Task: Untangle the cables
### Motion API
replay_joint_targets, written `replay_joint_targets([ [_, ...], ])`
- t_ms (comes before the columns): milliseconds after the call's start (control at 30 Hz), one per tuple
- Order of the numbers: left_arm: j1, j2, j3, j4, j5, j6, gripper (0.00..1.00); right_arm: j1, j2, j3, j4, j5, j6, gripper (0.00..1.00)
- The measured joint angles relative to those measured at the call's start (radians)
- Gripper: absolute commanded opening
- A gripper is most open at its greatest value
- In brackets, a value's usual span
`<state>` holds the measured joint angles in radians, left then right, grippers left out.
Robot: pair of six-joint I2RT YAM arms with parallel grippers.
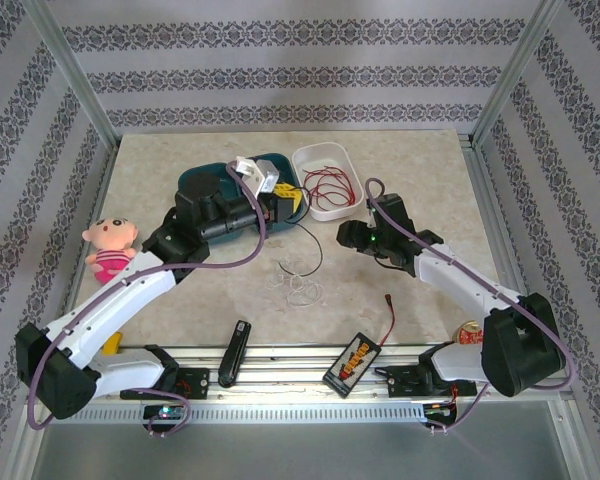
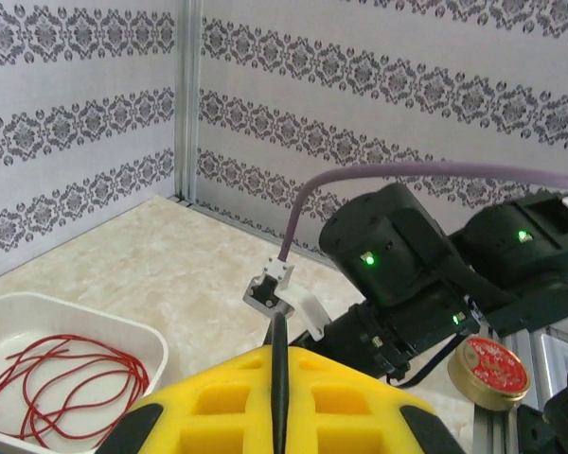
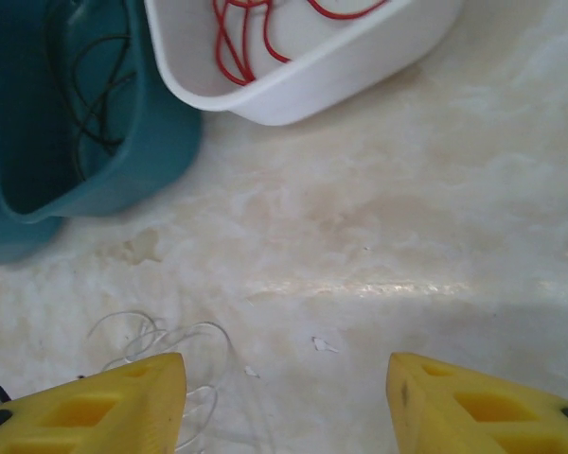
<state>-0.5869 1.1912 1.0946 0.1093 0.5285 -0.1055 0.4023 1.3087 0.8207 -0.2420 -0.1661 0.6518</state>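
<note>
Your left tool (image 1: 286, 205) sits over the right end of the teal bin (image 1: 190, 180) with its fingers pressed together. In the left wrist view a thin dark line runs up the seam between them, which I take to be the black cable (image 1: 317, 255). From there that cable trails down onto the worktop (image 1: 430, 180) and curls toward the white cable (image 1: 300, 290), a loose coil lying on the bare surface between the 2 arms. Whether the 2 wires cross there is too fine to tell. In the right wrist view, more black loops lie inside the bin. The red cable (image 1: 328, 185) lies by itself in the white tray (image 1: 320, 148). Your right tool (image 1: 348, 237) hovers near the white coil, fingers partly open with nothing between them.

Expect all 3 wires to be very light and limp. They will follow any pull, drag a neighbour along, and spring back into loops when released. The white one is nearly invisible against the pale worktop and lies flat, so pinch it where a loop stands slightly proud, close fully, and lift slowly. If the black strand rises with it, stop. The likely snag is carrying both off together.
</note>
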Motion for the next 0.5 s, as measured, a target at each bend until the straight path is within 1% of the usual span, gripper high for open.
replay_joint_targets([
  [100, 0.0, 0.005, 0.051, 0.036, -0.015, -0.027, 0.0, -0.004, -0.023, -0.009, 0.003, 0.023, 0.004, 0.59],
  [333, 0.0, 0.079, 0.257, 0.126, -0.036, -0.122, 0.0, -0.051, -0.131, -0.054, 0.003, 0.11, 0.027, 0.6],
  [500, 0.0, 0.139, 0.324, 0.152, -0.065, -0.172, 0.0, -0.053, -0.202, -0.093, 0.018, 0.125, 0.026, 0.59],
])
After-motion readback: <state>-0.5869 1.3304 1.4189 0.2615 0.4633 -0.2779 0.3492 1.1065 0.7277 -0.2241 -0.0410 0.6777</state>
